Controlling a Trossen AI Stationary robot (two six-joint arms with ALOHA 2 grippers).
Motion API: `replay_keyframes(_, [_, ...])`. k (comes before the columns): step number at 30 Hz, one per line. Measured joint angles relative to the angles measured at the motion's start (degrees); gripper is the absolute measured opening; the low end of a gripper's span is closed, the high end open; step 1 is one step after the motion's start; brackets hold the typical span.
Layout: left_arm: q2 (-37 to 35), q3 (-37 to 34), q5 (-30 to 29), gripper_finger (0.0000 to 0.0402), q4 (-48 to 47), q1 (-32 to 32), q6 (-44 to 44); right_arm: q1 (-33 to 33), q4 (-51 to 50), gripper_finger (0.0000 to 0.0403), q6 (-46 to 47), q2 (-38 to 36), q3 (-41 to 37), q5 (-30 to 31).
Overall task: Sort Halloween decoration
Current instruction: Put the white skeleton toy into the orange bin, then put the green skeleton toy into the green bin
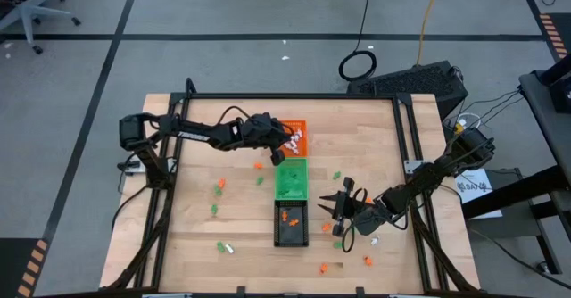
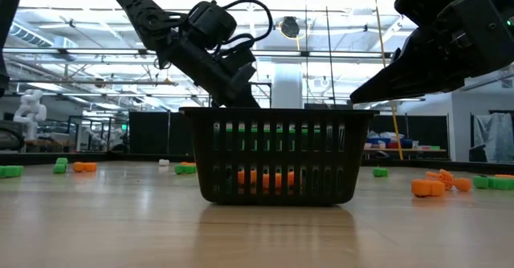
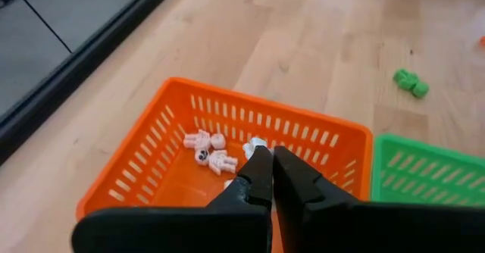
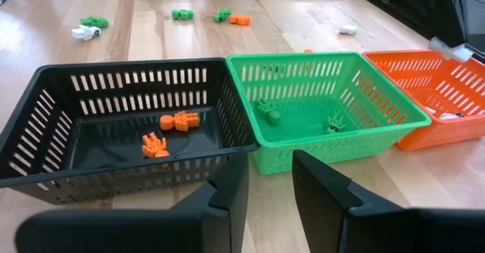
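Few trinkets (image 4: 170, 122) sorted — most still scattered mid-frame on the table (image 1: 187, 244); left gripper (image 3: 270, 160) clenched over orange tray (image 3: 144, 166), right gripper (image 4: 267, 179) released.

Three trays (image 1: 292, 192) are sitting touching in a row down the middle of the tabletop (image 1: 196, 244). The far tray (image 4: 443, 94) is holding trinkets (image 3: 208, 153), the left claw (image 1: 277, 155) is hovering above its near edge. The middle tray (image 4: 326, 105) and near tray (image 4: 114, 124) are holding a few more. The right claw (image 1: 337, 205) is hanging just right of the near tray. Loose trinkets (image 1: 219, 211) are lying scattered on both sides.
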Motion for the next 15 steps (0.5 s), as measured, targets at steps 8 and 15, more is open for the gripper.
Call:
replay_keyframes(8, [0.0,0.0,-0.3,0.0074,-1.2,0.0,0.0,0.0,0.1,0.0089,0.2,0.0,0.0,0.0])
replay_keyframes(15, [-5.7,-0.1,-0.9,0.0093,-7.2,-1.9,-4.8,0.0,0.4,0.0089,1.1,0.0,0.0,0.0])
